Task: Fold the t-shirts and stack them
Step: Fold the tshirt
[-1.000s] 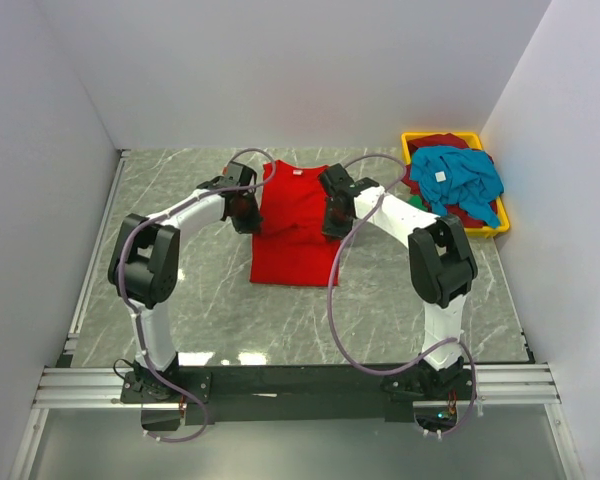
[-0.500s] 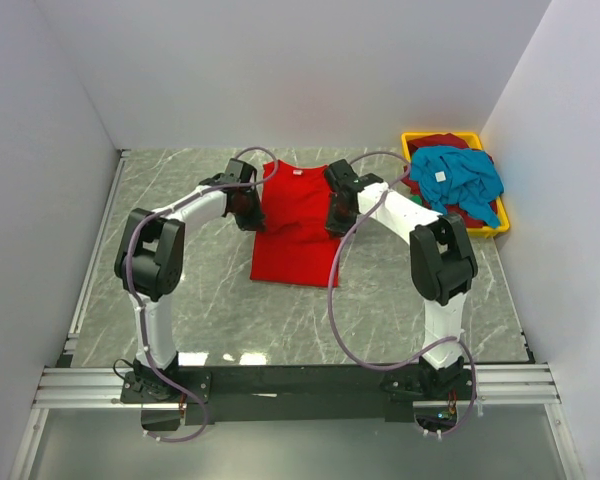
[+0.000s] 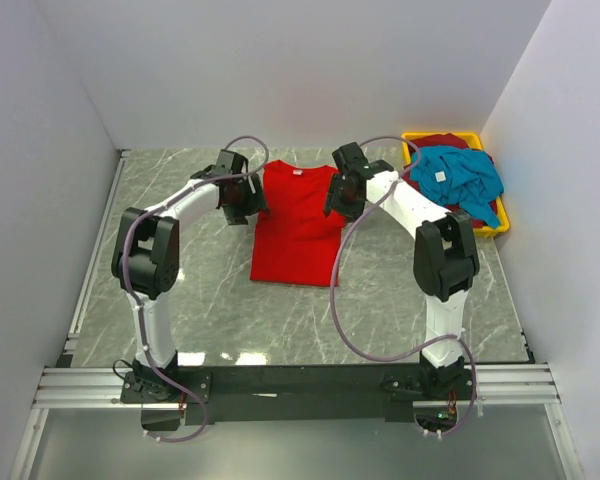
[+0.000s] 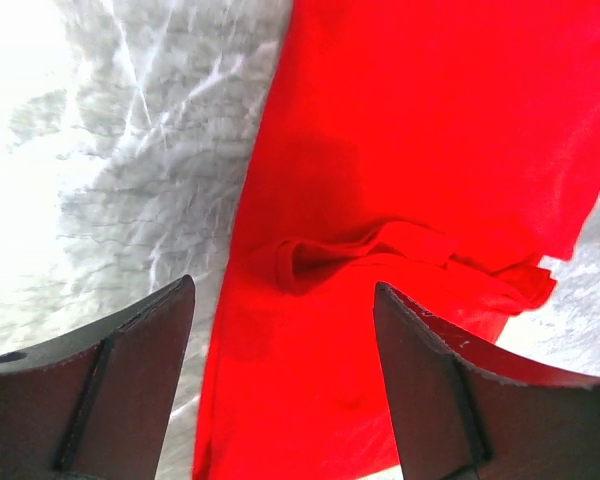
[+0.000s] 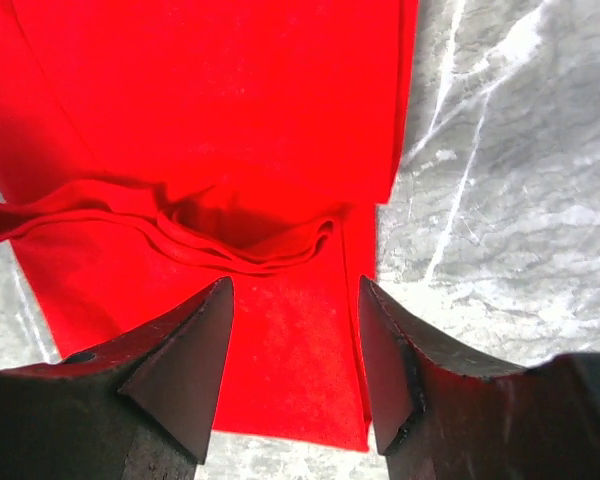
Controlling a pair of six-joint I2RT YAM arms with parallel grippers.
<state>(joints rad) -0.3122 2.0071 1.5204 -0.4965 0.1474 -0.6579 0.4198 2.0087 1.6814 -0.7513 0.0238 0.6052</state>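
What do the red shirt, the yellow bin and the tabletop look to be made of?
Red shirt: soft matte cloth, likely cotton knit; it creases and bunches.
Yellow bin: probably moulded plastic, smooth with a stiff rim.
Tabletop: grey veined marble look, slightly glossy; real stone or printed laminate, cannot tell.

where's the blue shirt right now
In the top view, the blue shirt lies heaped in the yellow bin at the far right corner.
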